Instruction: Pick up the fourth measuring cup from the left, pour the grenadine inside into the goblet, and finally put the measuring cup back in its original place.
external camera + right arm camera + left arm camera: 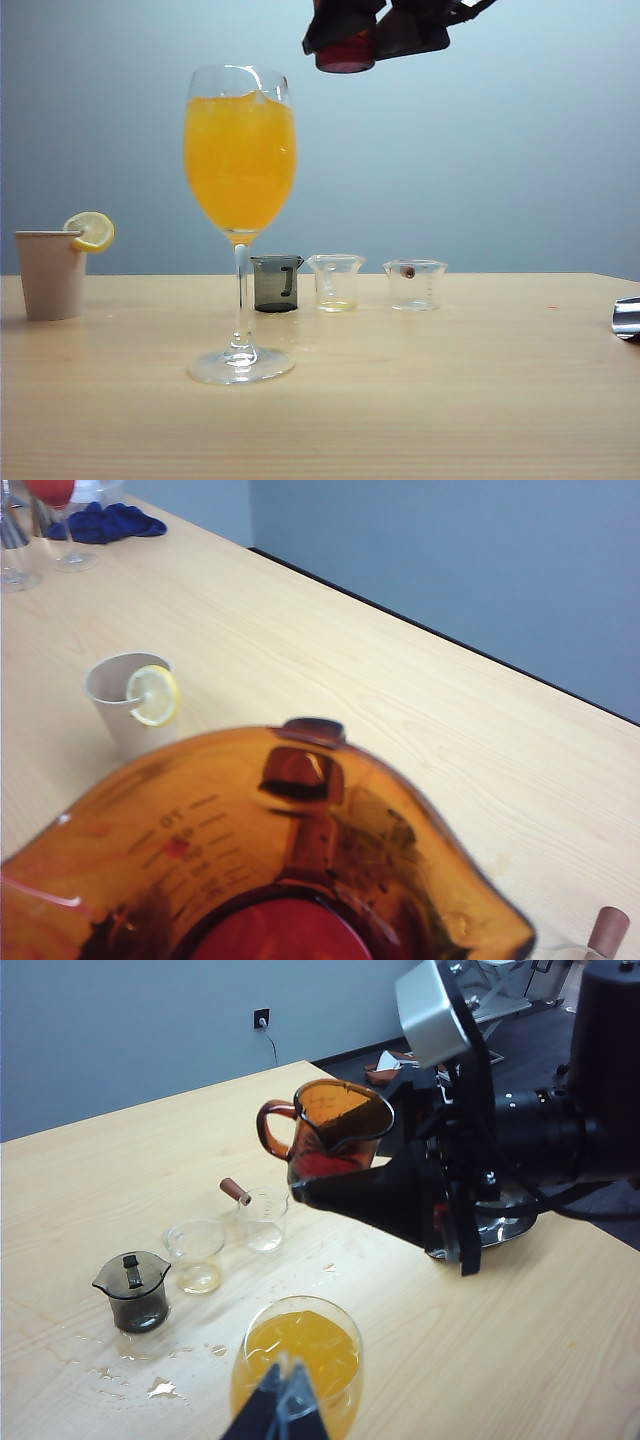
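— Where's the fourth measuring cup (335,1130)?

— Up in the air, pinched in the right tool (400,1195), above and right of the goblet (240,200). There's grenadine (275,935) in its bottom.

— And the goblet?

— Standing on the surface (450,390), full of orange drink, in front of three small cups.

— The left tool (283,1405)?

— Up high, away from the goblet; it's pressed together.

Pale wood-grain table (480,400), smooth with a faint sheen. Clear glossy glass goblet (240,220). The fourth measuring cup (335,1130), translucent amber-red and glossy, held aloft in the matt black right gripper (400,1195). Matt beige paper cup (50,273). Left gripper (282,1410), dark, matt fingers up high, away from the goblet.
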